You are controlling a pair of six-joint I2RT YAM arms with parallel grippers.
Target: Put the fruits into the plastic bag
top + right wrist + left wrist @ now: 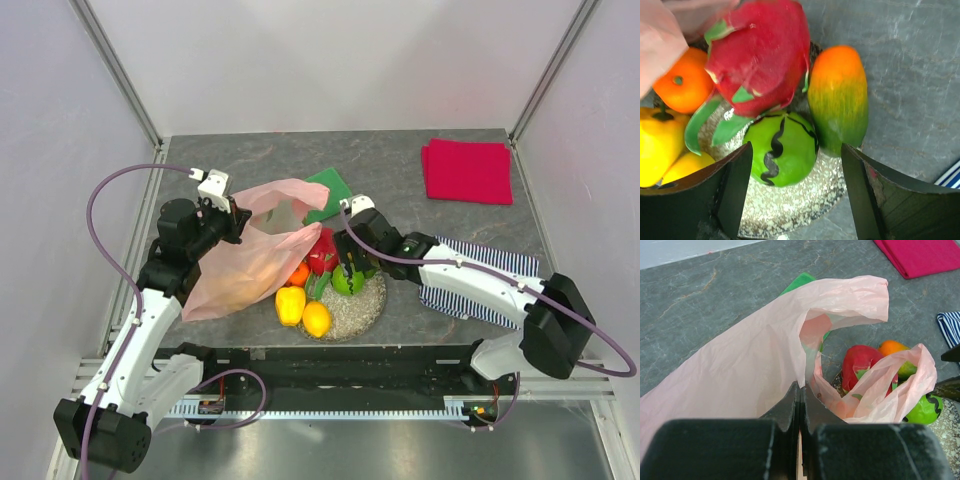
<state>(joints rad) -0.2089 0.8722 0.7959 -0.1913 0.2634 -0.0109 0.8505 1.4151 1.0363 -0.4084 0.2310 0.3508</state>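
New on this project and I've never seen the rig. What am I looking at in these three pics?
Two robot arms are bolted at the near edge of a table, each with a two-finger gripper. The wide picture comes from a fixed camera above and behind them. The other two come from cameras on the left and right wrists, so the dark shapes at the bottom are the fingers.

On the table:
- a pink plastic bag
- a speckled plate of toy fruits: dragon fruit, orange, striped melon, mango, yellow pieces
- a red cloth, a green cloth, a striped cloth

The left gripper is shut on the bag's edge. The right gripper is open above the melon, holding nothing.
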